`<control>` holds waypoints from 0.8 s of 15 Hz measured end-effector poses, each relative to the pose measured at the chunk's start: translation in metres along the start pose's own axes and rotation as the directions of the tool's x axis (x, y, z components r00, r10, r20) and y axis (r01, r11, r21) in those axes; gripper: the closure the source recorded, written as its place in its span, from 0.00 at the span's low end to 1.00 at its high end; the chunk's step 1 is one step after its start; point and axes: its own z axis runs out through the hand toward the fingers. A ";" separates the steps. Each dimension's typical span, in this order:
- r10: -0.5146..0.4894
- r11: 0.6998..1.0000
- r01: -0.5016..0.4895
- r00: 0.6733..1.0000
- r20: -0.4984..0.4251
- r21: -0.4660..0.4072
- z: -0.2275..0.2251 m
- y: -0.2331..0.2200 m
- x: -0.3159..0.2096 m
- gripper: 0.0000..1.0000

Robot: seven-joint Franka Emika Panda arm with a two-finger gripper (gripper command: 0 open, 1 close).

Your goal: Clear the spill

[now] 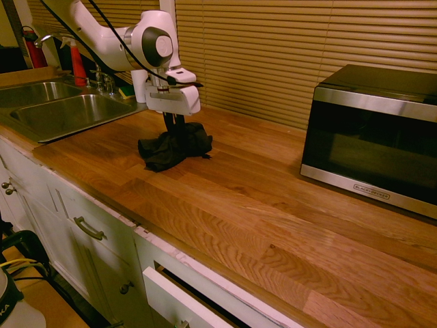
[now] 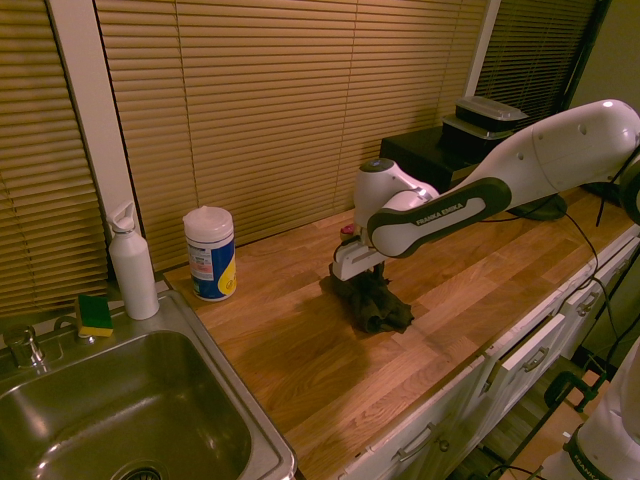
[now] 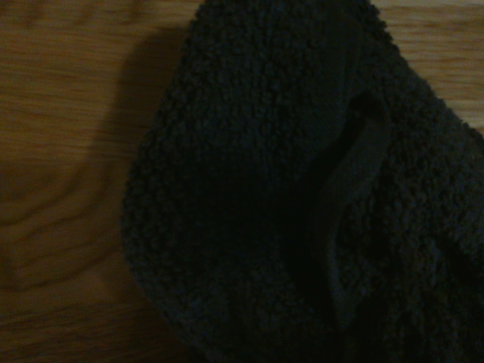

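Black cloth (image 3: 227, 174) fills most of the wrist view, bunched up on the wooden table (image 1: 273, 239), a bit along from the sink (image 1: 68, 115). Gripper's (image 1: 175, 128) closed, pointing down with a fold of it pinched. Can't actually spot the spill in any view, so my guess is it's under the cloth, same distance from the sink.

For the wipe, I'd keep the cloth pressed flat and do short, overlapping strokes with light, steady pressure. Bunched like that, it could skip over drops or smear them, so lift and check after a few passes. Mind the wipes tub (image 2: 211, 255) beside the sink, too.
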 end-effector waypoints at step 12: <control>0.126 0.992 -0.126 0.992 0.002 -0.001 0.021 0.080 0.086 1.00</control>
